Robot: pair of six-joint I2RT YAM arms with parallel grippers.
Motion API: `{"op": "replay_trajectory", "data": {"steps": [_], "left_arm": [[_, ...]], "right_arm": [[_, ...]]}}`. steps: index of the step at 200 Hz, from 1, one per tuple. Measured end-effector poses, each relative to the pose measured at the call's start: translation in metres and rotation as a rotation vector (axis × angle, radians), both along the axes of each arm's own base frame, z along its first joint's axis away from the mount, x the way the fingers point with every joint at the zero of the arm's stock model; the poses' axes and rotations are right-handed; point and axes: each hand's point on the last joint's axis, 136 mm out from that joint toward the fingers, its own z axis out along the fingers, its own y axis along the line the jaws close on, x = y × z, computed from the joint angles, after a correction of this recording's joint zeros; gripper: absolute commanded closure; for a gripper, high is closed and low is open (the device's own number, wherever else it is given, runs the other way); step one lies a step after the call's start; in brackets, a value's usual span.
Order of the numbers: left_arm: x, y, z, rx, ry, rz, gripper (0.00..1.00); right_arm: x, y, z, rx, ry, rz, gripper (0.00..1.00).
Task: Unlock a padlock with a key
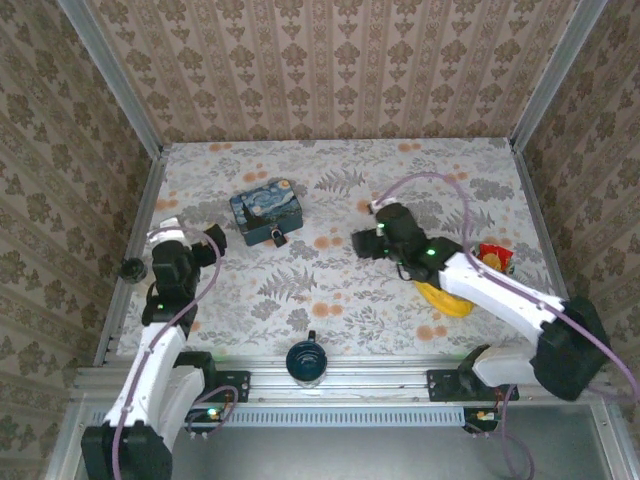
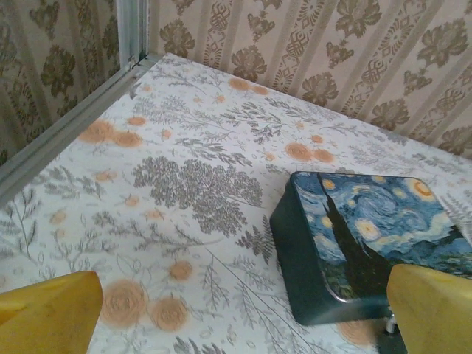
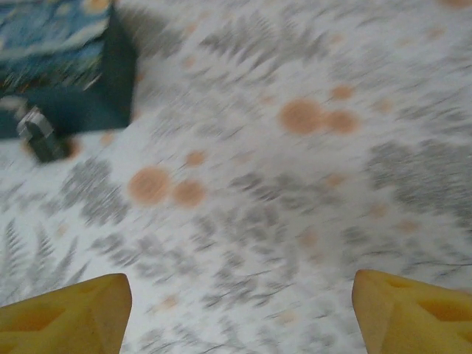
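Padlock well apart from right fingers

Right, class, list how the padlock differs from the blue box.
Size: the padlock is far smaller than the box. Colour: the padlock is plain dark; the box carries a blue swirling night-sky print. Shape: the padlock is a stubby block; the box is wide and flat-topped. Both sit close together on the floral table.
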Motion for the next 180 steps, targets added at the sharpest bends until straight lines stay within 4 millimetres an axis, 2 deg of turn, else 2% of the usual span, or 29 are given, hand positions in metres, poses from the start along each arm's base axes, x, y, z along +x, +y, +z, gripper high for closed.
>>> {"op": "replay_trajectory", "data": {"steps": [18,38,50,66,92,133,180], "left_arm": [[-0.013,-0.001,-0.007,-0.074,0.003,0.017,0.00],[-0.022,-0.004,-0.027,-0.153,0.040,0.029,0.00],[-0.025,-0.005,-0.039,-0.189,0.069,0.035,0.00],[-0.028,-0.008,-0.049,-0.222,0.105,0.038,0.00],[-0.028,-0.012,-0.053,-0.252,0.125,0.028,0.00],[-0.028,-0.014,-0.058,-0.262,0.144,0.023,0.00],[-0.027,-0.015,-0.065,-0.262,0.172,0.021,0.00]], "right_arm": [[-0.016,0.046,-0.026,-0.045,0.110,0.105,0.28],[-0.037,0.091,-0.050,-0.087,0.214,0.221,0.34],[-0.049,0.115,-0.060,-0.101,0.266,0.289,0.40],[-0.061,0.137,-0.071,-0.112,0.323,0.350,0.45],[-0.071,0.153,-0.085,-0.141,0.393,0.409,0.51],[-0.075,0.158,-0.103,-0.190,0.462,0.448,0.65],[-0.079,0.167,-0.120,-0.202,0.520,0.482,0.66]]}}
